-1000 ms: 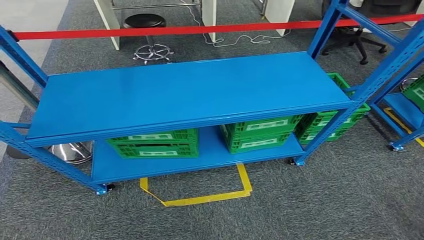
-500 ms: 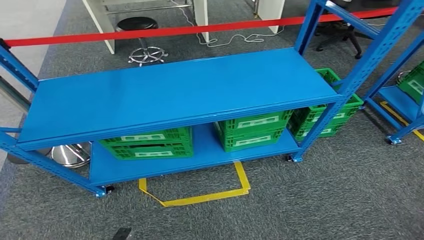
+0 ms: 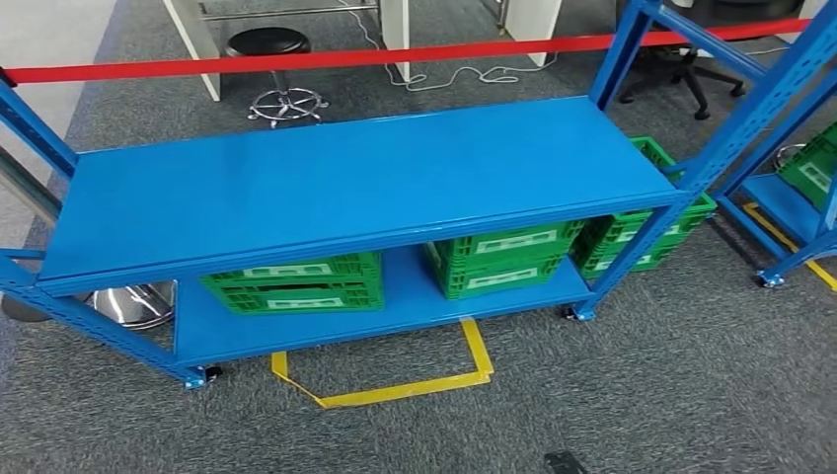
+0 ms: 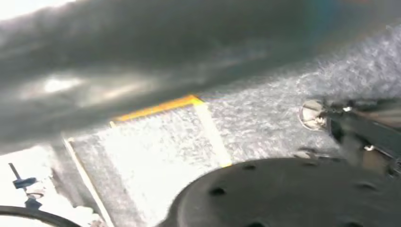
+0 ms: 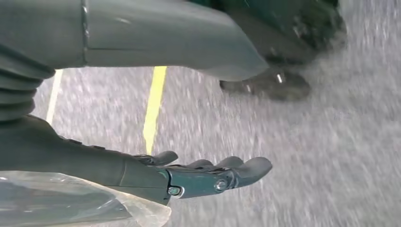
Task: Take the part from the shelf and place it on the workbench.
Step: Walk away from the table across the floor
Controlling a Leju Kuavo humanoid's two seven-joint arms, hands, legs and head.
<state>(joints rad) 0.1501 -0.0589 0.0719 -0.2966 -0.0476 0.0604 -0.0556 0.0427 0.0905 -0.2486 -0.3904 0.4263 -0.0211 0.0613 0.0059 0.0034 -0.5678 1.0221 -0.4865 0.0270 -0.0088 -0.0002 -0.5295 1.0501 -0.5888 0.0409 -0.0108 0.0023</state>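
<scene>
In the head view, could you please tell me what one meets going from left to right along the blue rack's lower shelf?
Left green crate → middle green crate → right green crate, which stands on the floor past the rack's end post.

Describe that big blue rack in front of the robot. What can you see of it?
The blue rack looks like painted metal: a broad flat top shelf with nothing on it, a lower shelf, perforated corner posts and small wheels on the grey carpet. On the lower shelf stand green slatted crates with pale labels. A yellow tape outline marks the floor at its front edge.
</scene>
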